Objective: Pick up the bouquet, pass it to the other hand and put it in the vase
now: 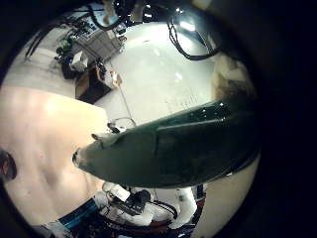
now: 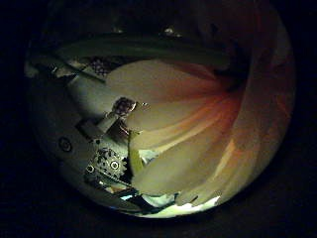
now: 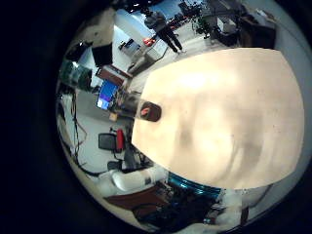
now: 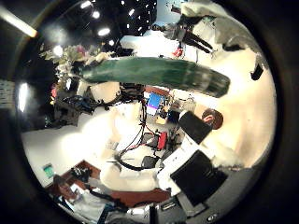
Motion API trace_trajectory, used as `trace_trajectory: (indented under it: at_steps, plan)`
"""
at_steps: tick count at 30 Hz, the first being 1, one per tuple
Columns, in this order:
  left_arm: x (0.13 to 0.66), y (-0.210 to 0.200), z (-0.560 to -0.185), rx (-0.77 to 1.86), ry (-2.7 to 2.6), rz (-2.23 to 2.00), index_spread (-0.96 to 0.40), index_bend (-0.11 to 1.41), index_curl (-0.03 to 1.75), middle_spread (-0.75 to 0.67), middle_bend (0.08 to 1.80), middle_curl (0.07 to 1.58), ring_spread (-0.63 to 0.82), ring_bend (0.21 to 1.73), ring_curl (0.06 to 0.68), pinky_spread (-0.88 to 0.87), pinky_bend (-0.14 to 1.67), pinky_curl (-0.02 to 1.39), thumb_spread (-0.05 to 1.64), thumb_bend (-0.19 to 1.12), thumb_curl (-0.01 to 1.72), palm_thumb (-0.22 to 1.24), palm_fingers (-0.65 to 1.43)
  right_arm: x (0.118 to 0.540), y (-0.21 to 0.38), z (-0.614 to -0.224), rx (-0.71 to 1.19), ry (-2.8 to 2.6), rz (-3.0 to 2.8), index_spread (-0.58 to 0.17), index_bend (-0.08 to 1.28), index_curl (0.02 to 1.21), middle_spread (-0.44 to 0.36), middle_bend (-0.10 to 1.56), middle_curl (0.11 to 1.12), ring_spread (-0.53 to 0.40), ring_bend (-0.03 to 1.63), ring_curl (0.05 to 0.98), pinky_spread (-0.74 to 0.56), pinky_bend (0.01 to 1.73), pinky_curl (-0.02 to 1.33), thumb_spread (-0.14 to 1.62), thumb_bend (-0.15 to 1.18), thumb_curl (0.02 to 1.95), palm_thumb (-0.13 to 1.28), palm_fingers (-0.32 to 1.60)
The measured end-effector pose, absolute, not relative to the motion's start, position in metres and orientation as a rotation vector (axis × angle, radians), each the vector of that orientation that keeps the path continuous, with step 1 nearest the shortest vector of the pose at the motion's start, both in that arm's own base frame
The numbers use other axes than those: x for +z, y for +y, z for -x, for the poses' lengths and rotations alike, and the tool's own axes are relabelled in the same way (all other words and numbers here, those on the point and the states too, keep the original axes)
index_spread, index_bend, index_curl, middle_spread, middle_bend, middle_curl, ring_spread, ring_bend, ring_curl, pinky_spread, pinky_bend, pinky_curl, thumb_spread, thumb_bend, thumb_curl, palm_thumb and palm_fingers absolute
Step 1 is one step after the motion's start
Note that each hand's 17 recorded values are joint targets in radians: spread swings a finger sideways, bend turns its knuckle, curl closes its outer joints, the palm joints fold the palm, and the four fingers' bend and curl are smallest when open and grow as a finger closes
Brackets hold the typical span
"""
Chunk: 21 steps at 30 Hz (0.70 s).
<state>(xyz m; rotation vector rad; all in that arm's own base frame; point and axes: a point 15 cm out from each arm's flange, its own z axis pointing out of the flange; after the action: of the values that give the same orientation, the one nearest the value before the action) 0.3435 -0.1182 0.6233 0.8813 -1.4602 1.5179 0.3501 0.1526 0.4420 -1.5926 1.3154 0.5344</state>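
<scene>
Much bare table [image 3: 229,107] beyond bouquet [image 1: 178,149]

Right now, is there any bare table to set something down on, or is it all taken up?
Yes. The broad flat tabletop lies almost wholly bare; only a small round vase stands near one edge, so there is room everywhere away from it. It is crowded at the left hand: the bouquet's wrapped cone and petals sit close against its palm.
</scene>
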Motion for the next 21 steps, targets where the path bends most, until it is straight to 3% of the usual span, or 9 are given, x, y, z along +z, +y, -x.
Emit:
trace_trajectory:
  at_steps: [4, 8, 21]
  plan:
    - [0.634, -0.092, -0.35, 1.584, -1.483, -0.935, -0.59, 0.92, 0.93, -0.41, 1.34, 0.75, -0.37, 1.53, 0.568, -0.58, 1.18, 1.0, 1.12, 0.07, 0.75, 0.91, 1.11, 0.439, 0.152, -0.353, 0.543, 1.323, 1.589, -0.393, 0.27, 0.53, -0.052, 0.6, 0.46, -0.062, 1.0, 0.385, 0.16, 1.09, 0.56, 1.01, -0.04, 0.62, 0.7, 0.0]
    - [0.642, -0.066, -0.354, 1.643, -1.493, -0.993, -0.6, 0.91, 0.95, -0.41, 1.34, 0.75, -0.37, 1.53, 0.567, -0.59, 1.17, 1.02, 1.13, 0.06, 0.76, 0.92, 1.11, 0.437, 0.151, -0.356, 0.55, 1.329, 1.586, -0.378, 0.22, 0.48, -0.021, 0.53, 0.42, 0.016, 0.92, 0.341, 0.3, 1.04, 0.52, 1.01, -0.03, 0.59, 0.69, -0.01]
    - [0.645, 0.022, -0.36, 1.807, -1.435, -1.205, -0.62, 0.87, 1.01, -0.4, 1.35, 0.74, -0.37, 1.53, 0.563, -0.62, 1.13, 1.08, 1.12, 0.02, 0.8, 0.93, 1.12, 0.429, 0.15, -0.363, 0.578, 1.346, 1.58, -0.362, 0.18, 0.39, 0.01, 0.42, 0.36, 0.105, 0.8, 0.27, 0.44, 0.89, 0.4, 1.01, -0.02, 0.53, 0.69, 0.08]
